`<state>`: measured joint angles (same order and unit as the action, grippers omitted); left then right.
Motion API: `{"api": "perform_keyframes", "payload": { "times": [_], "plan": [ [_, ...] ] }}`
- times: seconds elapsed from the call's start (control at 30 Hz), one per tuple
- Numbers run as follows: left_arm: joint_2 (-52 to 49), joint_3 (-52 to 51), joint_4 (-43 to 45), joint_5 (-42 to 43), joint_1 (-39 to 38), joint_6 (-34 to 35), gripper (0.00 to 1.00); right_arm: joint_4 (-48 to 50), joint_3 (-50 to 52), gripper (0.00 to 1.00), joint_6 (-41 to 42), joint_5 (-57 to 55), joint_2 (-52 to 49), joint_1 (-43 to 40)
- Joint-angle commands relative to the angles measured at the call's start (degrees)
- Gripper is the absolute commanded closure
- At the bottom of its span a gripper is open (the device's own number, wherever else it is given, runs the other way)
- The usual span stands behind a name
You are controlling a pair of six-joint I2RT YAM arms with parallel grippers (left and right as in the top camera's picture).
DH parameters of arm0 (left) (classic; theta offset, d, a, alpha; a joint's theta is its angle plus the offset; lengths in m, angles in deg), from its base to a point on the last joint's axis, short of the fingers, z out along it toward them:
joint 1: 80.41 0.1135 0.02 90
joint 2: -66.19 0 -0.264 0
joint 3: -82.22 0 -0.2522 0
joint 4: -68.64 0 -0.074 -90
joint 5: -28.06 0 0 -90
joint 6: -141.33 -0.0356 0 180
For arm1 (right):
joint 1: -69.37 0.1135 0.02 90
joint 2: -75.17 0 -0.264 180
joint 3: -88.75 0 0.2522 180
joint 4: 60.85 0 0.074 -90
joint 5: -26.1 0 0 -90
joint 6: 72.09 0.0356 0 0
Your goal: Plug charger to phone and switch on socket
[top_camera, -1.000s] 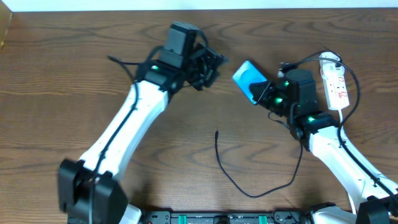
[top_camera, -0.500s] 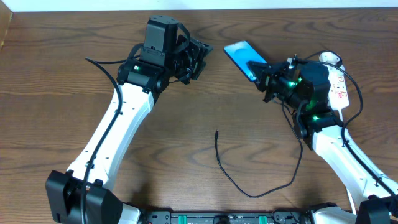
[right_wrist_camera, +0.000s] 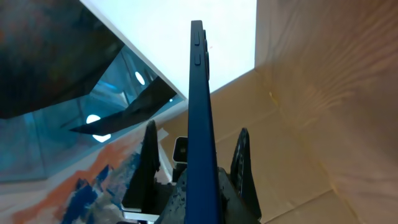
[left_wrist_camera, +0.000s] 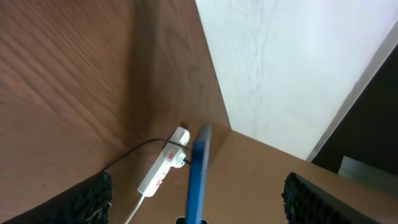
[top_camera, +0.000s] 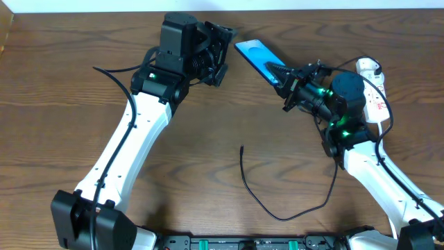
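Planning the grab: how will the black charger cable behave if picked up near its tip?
Probably floppy: the charger cable lies in a loose curve, so its tip may droop past the pincer. Likely light: it is thin, so a push would probably drag it along.

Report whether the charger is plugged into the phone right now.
Unplugged. The tip of the charger lies loose on the table, apart from the phone, which the right gripper holds.

Brown surface (top_camera: 69, 83), streaked wood grain throughout. Bright blue phone (top_camera: 255, 55), seen edge-on as dark navy; white socket (left_wrist_camera: 159, 177) with small red marks. The charger (top_camera: 241, 163) cable is plain black.
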<state>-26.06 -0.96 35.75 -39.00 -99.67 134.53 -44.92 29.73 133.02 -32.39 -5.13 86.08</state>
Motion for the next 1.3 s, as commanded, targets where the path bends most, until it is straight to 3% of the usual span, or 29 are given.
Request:
{"api": "perform_keyframes", "payload": {
  "times": [0.0, 0.27, 1.1, 1.27],
  "plan": [
    [0.5, 0.4, 0.2, -0.7, 0.2, 0.7, 0.12, 1.1, -1.2, 0.99, 2.3, 0.6, 0.5, 0.9],
    [0.5, 0.4, 0.2, -0.7, 0.2, 0.8, 0.11, 5.8, -1.2, 0.99, 2.3, 0.6, 0.5, 3.0],
    [0.5, 0.3, 0.0, 3.6, 0.2, -1.0, 0.11, 7.7, -1.2, 0.99, 2.3, 3.0, 0.5, 7.0],
    [0.5, 0.3, 0.0, 3.6, 0.2, -1.0, 0.15, 7.9, -1.2, 0.99, 2.3, 3.2, 0.5, 7.0]
  ]
}}
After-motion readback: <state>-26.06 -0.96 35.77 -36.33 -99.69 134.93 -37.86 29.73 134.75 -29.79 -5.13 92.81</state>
